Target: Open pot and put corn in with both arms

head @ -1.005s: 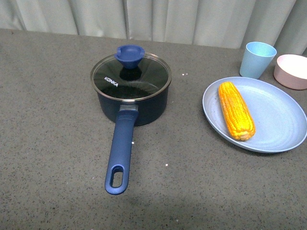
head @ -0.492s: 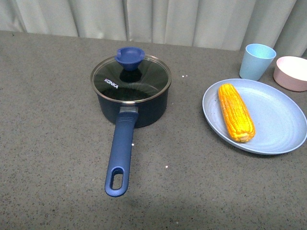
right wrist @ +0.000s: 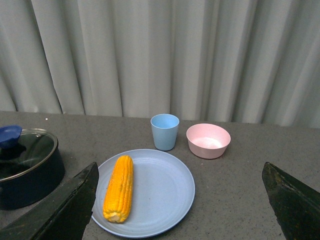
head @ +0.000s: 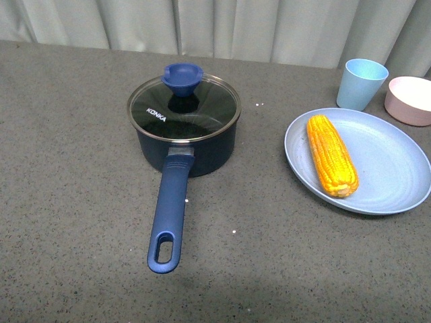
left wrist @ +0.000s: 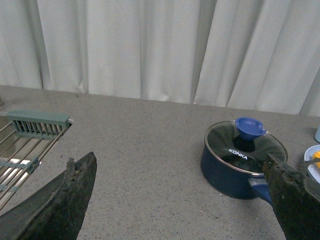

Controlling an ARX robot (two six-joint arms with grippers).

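Wrist views, jaws spread wide, gripping nothing

— What is everything resting on?

— A grey, speckled table (head: 81,202) with a matte top.

— And what sits directly on it?

— Several things. A dark blue pot (head: 205,153) stands left of centre, its long handle (head: 170,208) pointing toward the near edge. Well apart on the right, a light blue plate (head: 390,168) lies flat. Behind the plate a light blue cup (head: 361,84) stands upright, with a pink bowl (head: 409,101) just beside it.

— Do they touch?

— Cup and bowl stand slightly apart. I cannot tell whether cup and plate touch. A few white specks (head: 234,233) dot the top near the pot.
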